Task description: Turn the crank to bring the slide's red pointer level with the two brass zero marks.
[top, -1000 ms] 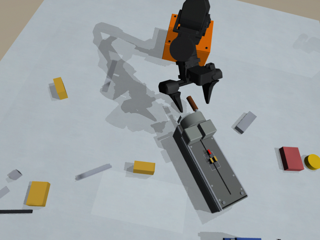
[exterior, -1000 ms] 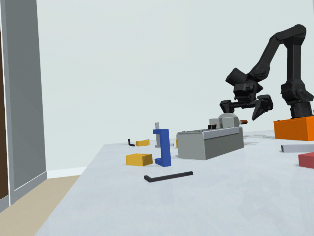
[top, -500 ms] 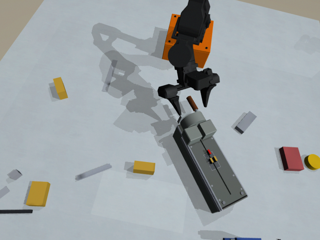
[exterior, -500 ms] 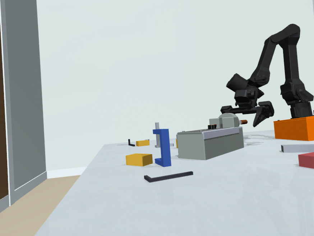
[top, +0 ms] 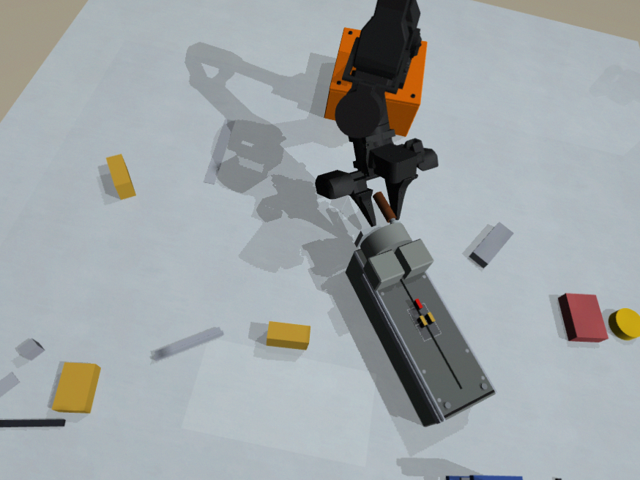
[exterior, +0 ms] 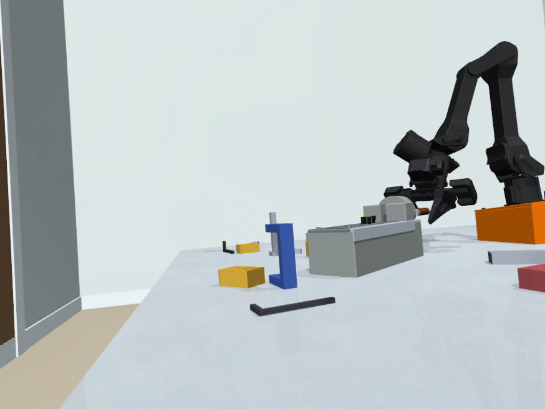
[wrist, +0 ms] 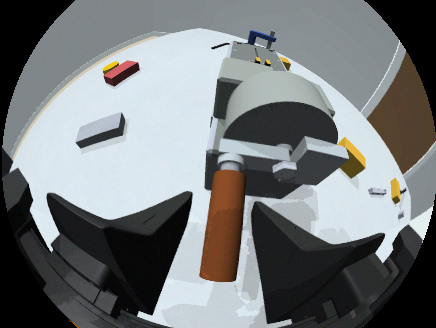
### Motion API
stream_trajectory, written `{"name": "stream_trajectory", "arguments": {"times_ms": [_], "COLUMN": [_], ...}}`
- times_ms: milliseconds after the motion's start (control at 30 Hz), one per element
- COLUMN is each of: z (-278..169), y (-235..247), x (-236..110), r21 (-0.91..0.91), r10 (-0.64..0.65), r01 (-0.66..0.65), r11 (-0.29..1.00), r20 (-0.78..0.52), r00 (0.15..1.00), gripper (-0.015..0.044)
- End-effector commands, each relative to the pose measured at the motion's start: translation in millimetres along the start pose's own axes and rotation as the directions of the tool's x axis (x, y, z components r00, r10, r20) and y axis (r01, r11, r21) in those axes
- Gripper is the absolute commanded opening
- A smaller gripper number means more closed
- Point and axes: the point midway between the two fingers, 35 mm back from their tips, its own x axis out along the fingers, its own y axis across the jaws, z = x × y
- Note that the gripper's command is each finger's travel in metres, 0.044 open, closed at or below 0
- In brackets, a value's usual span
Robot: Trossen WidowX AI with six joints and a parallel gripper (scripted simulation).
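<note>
The grey machine (top: 447, 361) (exterior: 332, 253) lies with its crank end toward the arm's base. Its red pointer (top: 417, 304) is in the slot, short of the two brass marks (top: 430, 317) (wrist: 257, 60) on the crank side, not level with them. The pointer is hidden in the wrist view. The brown crank handle (top: 384, 206) (exterior: 423, 211) (wrist: 223, 230) sticks out toward the arm from the left end of the crank arm (wrist: 250, 149) in the wrist view. My gripper (top: 385, 222) (wrist: 222, 203) is partly open, with one finger on each side of the handle and a visible gap on both sides.
A grey block (top: 490, 245) (wrist: 101, 131), a red block (top: 583, 317) and a yellow disc (top: 625, 323) lie to one side. A yellow block (top: 288, 335) lies on the other side. A blue clamp (exterior: 287, 255) (wrist: 251, 36) stands beyond the machine's far end. Above the handle is the round grey housing (wrist: 280, 95).
</note>
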Motion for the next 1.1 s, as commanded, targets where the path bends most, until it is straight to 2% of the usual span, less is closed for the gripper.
{"name": "stream_trajectory", "arguments": {"times_ms": [0, 133, 1067], "z": [0.1, 0.1, -13.6], "y": [0.3, 0.3, -6.5], "x": [0.2, 0.2, 13.5], "r21": [-0.006, -0.006, -0.007], "r10": [0.002, 0.002, 0.002], "r01": [-0.002, -0.002, -0.002], "r11": [1.0, 1.0, 1.0], "r20": [0.002, 0.002, 0.002], "r00": [1.0, 1.0, 1.0], "gripper": [0.0099, 0.0, 0.0]}}
